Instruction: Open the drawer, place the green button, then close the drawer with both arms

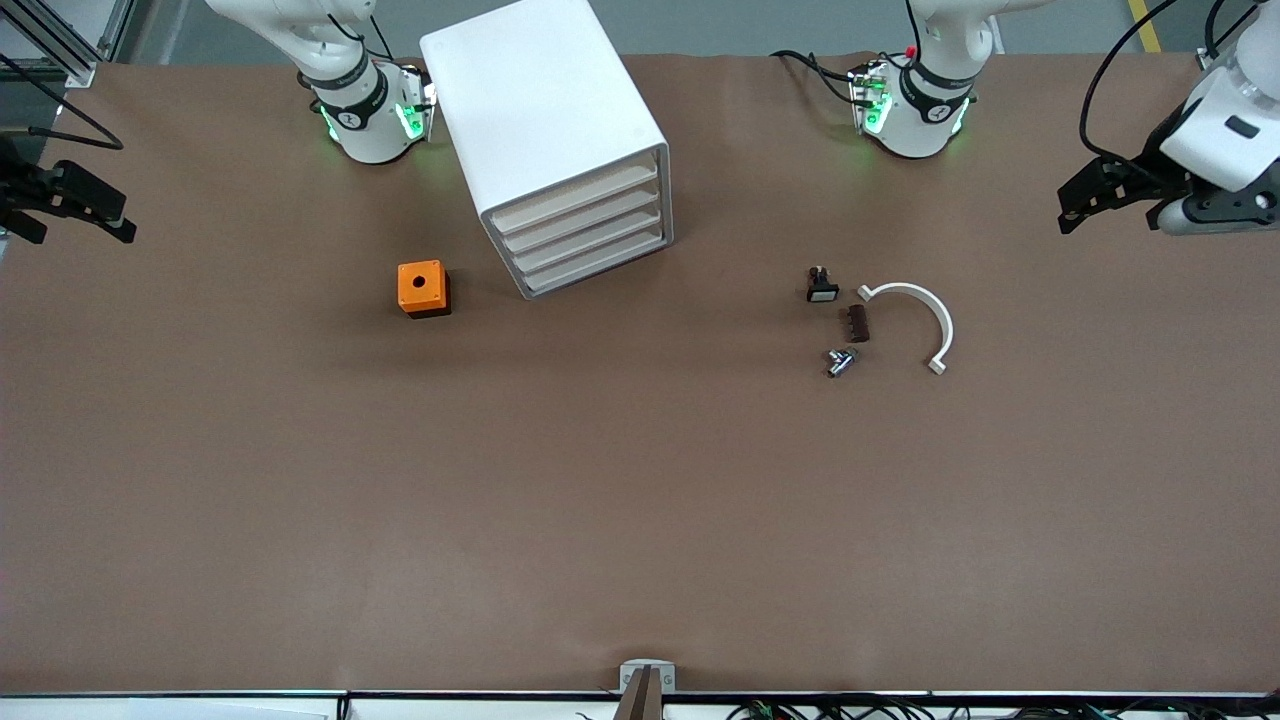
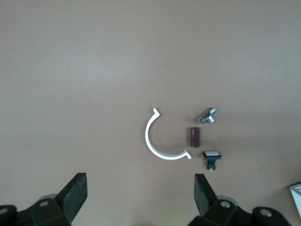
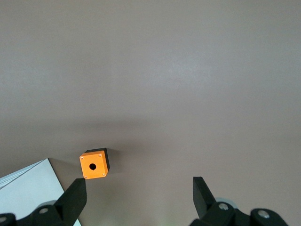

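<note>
The white cabinet (image 1: 540, 100) stands near the right arm's base, and its corner shows in the right wrist view (image 3: 28, 188). All its drawers (image 1: 585, 222) are shut. I see no green-capped button in any view. My left gripper (image 1: 1090, 195) hangs open and empty over the table's edge at the left arm's end; its wrist view (image 2: 139, 188) shows the white arc and other small parts just ahead of the fingers. My right gripper (image 1: 75, 205) hangs open and empty over the right arm's end (image 3: 138, 188).
An orange box with a hole (image 1: 423, 288) (image 3: 94, 165) sits beside the cabinet toward the right arm's end. Toward the left arm's end lie a black-and-white part (image 1: 822, 286) (image 2: 211, 157), a brown block (image 1: 857, 323) (image 2: 195, 136), a small silver part (image 1: 840, 361) (image 2: 207, 115) and a white arc (image 1: 925, 315) (image 2: 157, 146).
</note>
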Available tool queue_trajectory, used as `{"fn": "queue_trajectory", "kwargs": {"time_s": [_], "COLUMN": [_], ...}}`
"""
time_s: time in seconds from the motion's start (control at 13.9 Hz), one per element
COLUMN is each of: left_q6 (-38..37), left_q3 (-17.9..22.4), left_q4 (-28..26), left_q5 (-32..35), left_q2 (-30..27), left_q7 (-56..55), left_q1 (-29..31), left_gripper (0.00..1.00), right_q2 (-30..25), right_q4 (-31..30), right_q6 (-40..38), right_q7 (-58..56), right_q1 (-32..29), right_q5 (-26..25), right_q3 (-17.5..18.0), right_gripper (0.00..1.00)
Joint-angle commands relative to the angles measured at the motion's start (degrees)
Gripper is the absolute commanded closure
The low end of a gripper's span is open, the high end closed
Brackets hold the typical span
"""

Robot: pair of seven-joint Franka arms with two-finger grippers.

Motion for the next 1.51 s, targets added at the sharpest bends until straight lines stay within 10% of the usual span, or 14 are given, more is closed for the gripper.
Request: {"fn": "queue_trajectory", "kwargs": {"time_s": [0.0,1.01,1.44], "left_q6": [-2.5,-4.3,-4.5], "left_q3": [-0.4,0.8,10.5], "left_q4": [9.8,15.7,16.1], "left_q5": [0.9,1.0,1.0], "left_q2": [6.2,13.4,13.5], "left_q7": [0.4,0.8,0.4], "left_q1": [0.3,1.9,-8.8], "left_gripper": [0.00,0.00,0.00], "right_q2": [-2.1,-2.0,-2.7], "right_q4": [-2.3,-2.4,-3.4], "right_q6": [1.3,0.9,1.0], "right_q7": [-0.7,-0.7,-0.7], "right_q1": [1.4,1.0,0.8], "right_q5": [0.7,1.9,1.9], "right_q3": [-1.7,-1.7,-1.8], "right_gripper": [0.00,0.00,0.00]}}
